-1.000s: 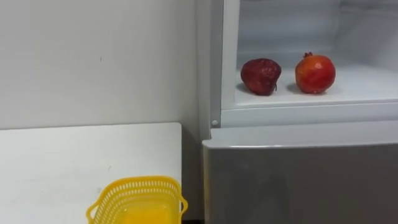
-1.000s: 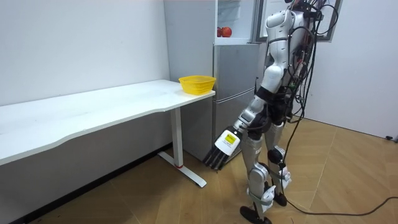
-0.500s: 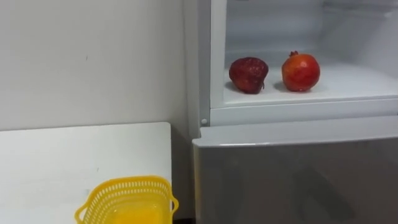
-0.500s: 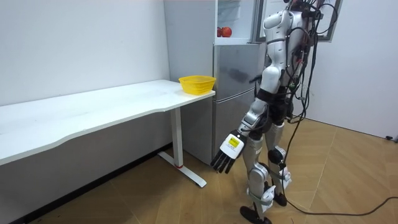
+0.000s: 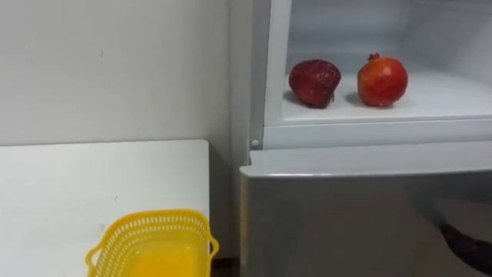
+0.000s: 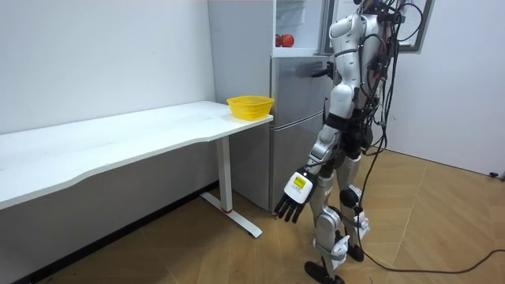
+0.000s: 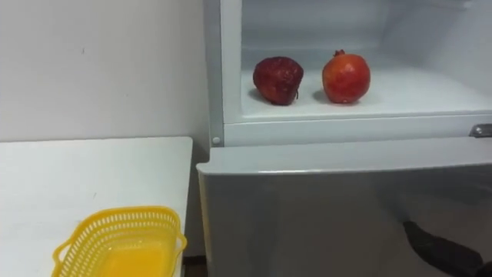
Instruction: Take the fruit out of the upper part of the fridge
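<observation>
In the open upper fridge compartment (image 5: pixel 369 123), a dark red fruit (image 5: pixel 314 81) and a round red pomegranate (image 5: pixel 382 80) sit side by side on the white shelf. I stand facing the fridge (image 6: pixel 298 110). My right hand (image 5: pixel 470 246) comes in dark at the lower right, in front of the closed lower door and well below the shelf; its shape is unclear. The room view shows that arm raised toward the fridge front (image 6: pixel 319 71). My left hand (image 6: pixel 296 201) hangs low by my legs with its fingers straight and holds nothing.
A yellow mesh basket (image 5: pixel 152 246) stands on the white table (image 5: pixel 69 192), near the corner beside the fridge. The closed grey lower door (image 5: pixel 346 215) juts out below the shelf. A bare wall runs behind the table.
My right arm has risen toward the fridge front and its hand has entered the eye view at the lower right. The left hand has swung slightly. The eye view has shifted; the fruits lie still.
</observation>
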{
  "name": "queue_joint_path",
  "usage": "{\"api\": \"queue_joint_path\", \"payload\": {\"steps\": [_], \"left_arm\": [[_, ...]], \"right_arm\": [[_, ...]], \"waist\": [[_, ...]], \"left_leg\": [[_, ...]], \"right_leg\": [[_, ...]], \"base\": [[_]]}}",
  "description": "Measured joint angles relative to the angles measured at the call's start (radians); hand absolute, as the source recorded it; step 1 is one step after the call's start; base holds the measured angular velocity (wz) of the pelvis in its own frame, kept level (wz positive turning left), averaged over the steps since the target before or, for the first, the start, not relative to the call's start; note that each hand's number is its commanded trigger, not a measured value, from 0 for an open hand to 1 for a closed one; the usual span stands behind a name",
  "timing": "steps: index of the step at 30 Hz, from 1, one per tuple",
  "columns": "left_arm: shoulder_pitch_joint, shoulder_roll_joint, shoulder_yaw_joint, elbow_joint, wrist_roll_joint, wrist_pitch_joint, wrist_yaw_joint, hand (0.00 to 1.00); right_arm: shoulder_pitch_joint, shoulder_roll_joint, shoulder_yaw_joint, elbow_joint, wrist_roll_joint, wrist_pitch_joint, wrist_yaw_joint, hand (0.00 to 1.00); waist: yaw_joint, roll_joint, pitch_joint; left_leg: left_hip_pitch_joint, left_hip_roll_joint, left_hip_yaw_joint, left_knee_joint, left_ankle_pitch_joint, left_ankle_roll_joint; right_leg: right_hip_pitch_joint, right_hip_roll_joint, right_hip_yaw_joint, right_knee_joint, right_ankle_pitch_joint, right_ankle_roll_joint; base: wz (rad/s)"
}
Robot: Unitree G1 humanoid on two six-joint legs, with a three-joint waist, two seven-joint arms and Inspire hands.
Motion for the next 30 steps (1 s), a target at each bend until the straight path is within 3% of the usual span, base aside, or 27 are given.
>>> {"api": "queue_joint_path", "payload": {"steps": [8, 10, 15, 24, 30], "left_arm": [[0.008, 0.007, 0.003, 0.007, 0.015, 0.005, -0.054, 0.00], [0.008, 0.006, 0.004, 0.006, 0.052, 0.008, -0.066, 0.00], [-0.004, 0.010, -0.005, 0.002, 0.086, 0.015, -0.065, 0.00], [-0.031, 0.011, -0.004, 0.005, 0.085, 0.037, -0.063, 0.00], [-0.032, 0.012, -0.004, 0.012, 0.086, 0.037, -0.063, 0.00]], "right_arm": [[-0.044, -0.082, 0.018, -0.037, -0.014, 0.012, -0.018, 0.00], [-0.067, -0.114, 0.029, -0.038, -0.044, 0.038, -0.009, 0.00], [-0.095, -0.148, 0.060, -0.038, -0.086, 0.077, -0.006, 0.00], [-0.144, -0.152, 0.071, -0.040, -0.085, 0.125, -0.009, 0.00], [-0.198, -0.154, 0.090, -0.040, -0.116, 0.193, 0.004, 0.00]], "waist": [[0.008, -0.020, 0.0031], [0.009, -0.021, 0.0025], [0.006, -0.027, 0.0007], [0.005, -0.040, -0.0019], [0.006, -0.042, -0.0014]], "left_leg": [[-0.008, 0.000, -0.003, 0.013, 0.000, 0.000], [-0.009, 0.000, -0.004, 0.012, 0.000, 0.000], [-0.012, -0.002, -0.012, 0.013, 0.005, 0.001], [-0.032, 0.000, -0.013, 0.029, 0.006, 0.000], [-0.044, 0.000, -0.017, 0.028, 0.008, -0.001]], "right_leg": [[0.001, -0.001, -0.001, 0.007, 0.001, -0.002], [-0.005, 0.000, 0.002, 0.014, 0.001, -0.002], [-0.014, 0.001, 0.003, 0.022, 0.003, -0.006], [-0.036, 0.001, 0.003, 0.038, 0.006, -0.010], [-0.057, 0.001, 0.005, 0.055, 0.009, -0.015]], "base": [[0.00], [-0.07], [-0.05], [0.00], [-0.06]]}}
